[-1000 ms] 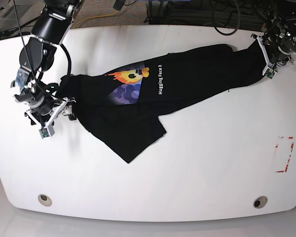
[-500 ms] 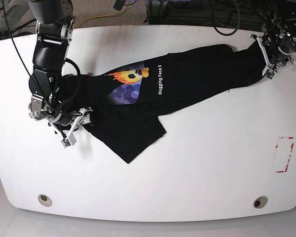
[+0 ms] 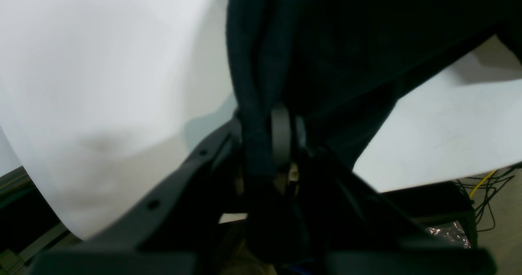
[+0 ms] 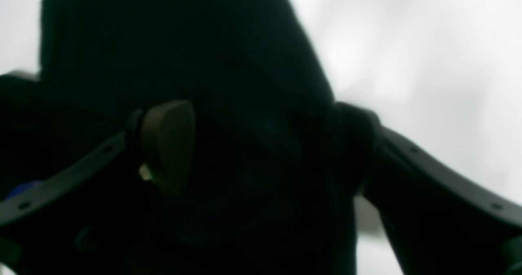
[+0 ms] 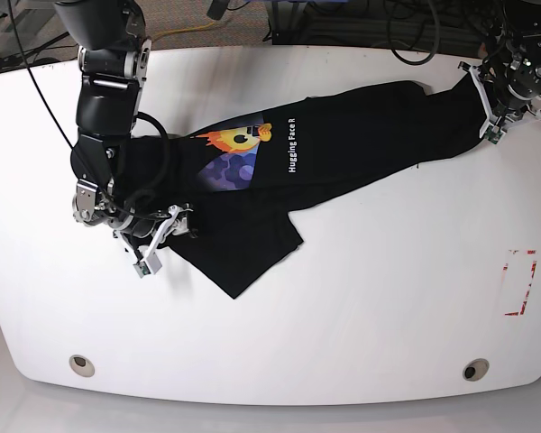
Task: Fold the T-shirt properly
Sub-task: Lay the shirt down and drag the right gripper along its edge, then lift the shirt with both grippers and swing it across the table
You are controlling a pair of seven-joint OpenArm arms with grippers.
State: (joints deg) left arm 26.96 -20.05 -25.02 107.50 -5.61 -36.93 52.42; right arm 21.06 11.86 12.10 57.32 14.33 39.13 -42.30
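The black T-shirt (image 5: 343,135) lies crumpled and stretched diagonally across the white table (image 5: 388,298), its yellow-and-purple print (image 5: 234,155) facing up. At the far right corner my left gripper (image 5: 489,124) is shut on the shirt's end; the left wrist view shows dark cloth (image 3: 346,42) pinched in the left gripper (image 3: 271,144). My right gripper (image 5: 162,240) stands open at the shirt's lower left edge. In the right wrist view black cloth (image 4: 183,42) lies between the spread fingers (image 4: 167,144) of the right gripper (image 4: 261,144).
A red-marked rectangle (image 5: 520,281) sits near the table's right edge. Two round holes (image 5: 82,364) (image 5: 474,369) lie along the front edge. Cables (image 5: 406,27) run behind the table's far edge.
My right arm has swung rightward and toward the front, along the shirt's left end onto its lower edge, jaws still open. The left gripper has kept its hold and place.
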